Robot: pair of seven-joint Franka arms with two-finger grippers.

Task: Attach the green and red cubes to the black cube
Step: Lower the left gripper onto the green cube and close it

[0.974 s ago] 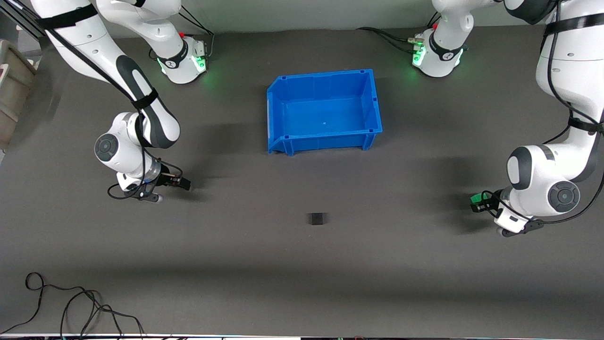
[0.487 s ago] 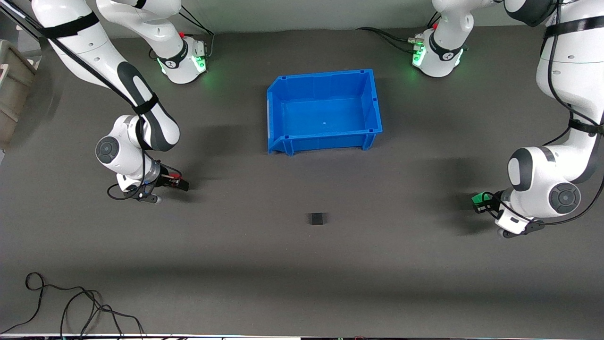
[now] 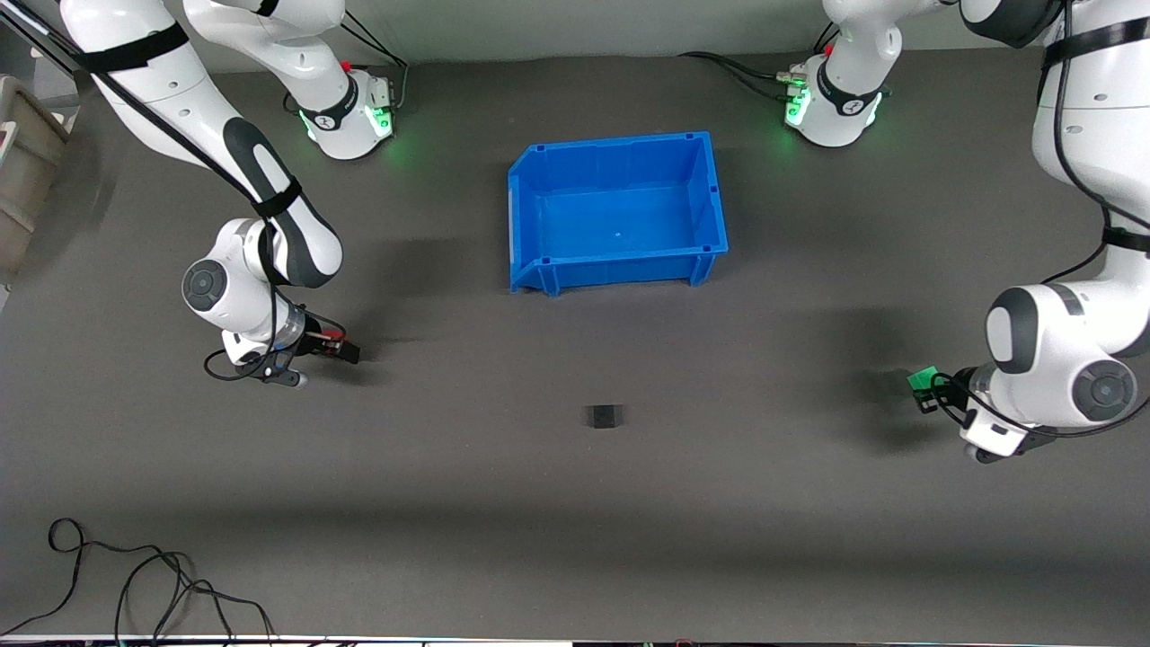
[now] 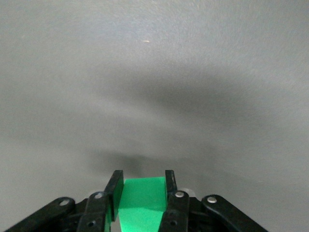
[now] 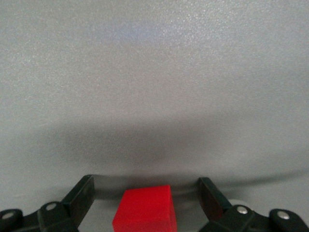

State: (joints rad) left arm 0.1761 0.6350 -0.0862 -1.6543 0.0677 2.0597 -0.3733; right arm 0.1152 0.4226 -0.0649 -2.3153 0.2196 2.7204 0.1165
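While the small matte black cube is lying alone on the grey surface nearer the camera than the blue plastic bin, a bright green cube is being pinched by the left gripper at its end; the right gripper fingers are being held spread around a bright red cube, so a firm squeeze is being called for first.

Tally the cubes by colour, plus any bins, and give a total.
Green cube: 1
Red cube: 1
Black cube: 1
Blue bin: 1
Total: 4
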